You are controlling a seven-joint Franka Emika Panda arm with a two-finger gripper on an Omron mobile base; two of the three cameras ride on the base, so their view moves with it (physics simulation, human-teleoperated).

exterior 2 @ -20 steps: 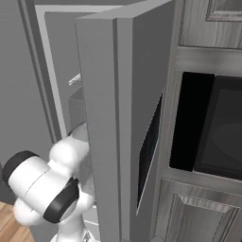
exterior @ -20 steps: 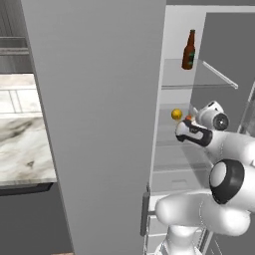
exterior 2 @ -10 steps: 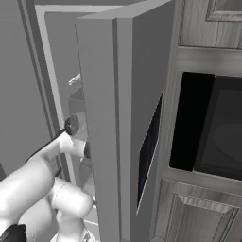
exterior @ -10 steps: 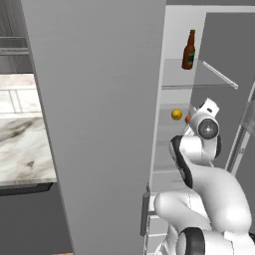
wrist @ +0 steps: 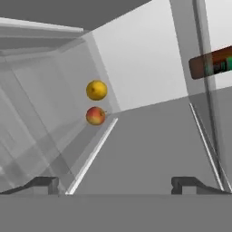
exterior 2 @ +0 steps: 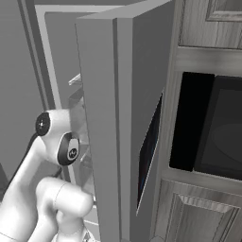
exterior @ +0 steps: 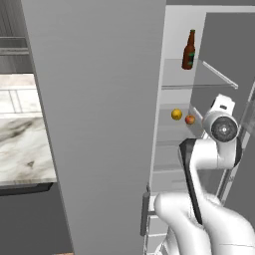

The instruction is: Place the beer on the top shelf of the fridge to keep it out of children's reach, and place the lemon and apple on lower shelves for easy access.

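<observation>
In the left base view, the open fridge (exterior: 174, 50) takes up the upper right of the frame, its wide grey door (exterior: 99, 114) standing across the centre. The beer (exterior: 188, 50), a slim brown bottle, stands upright on the top shelf (exterior: 199, 79) near the top right. One shelf lower, right of centre, the yellow lemon (exterior: 176, 114) and the reddish apple (exterior: 190, 119) sit close beside each other on one of the lower shelves (exterior: 172, 130), lemon to the left. The white arm (exterior: 209, 149) rises from the lower right and reaches towards the fridge interior. A marble worktop (exterior: 22, 149) shows at the left edge. In the hand view, the gripper (wrist: 120, 183) is spread wide with nothing between its fingertips (wrist: 45, 183), which sit at the bottom of the frame. Left of centre, the lemon (wrist: 96, 89) and apple (wrist: 95, 115) rest well apart from the gripper, and part of the beer (wrist: 213, 63) shows at the right edge. In the right base view, the arm (exterior 2: 52, 142) is at lower left beside the door's edge (exterior 2: 101, 142), with a dark built-in oven (exterior 2: 212, 127) on the right.
</observation>
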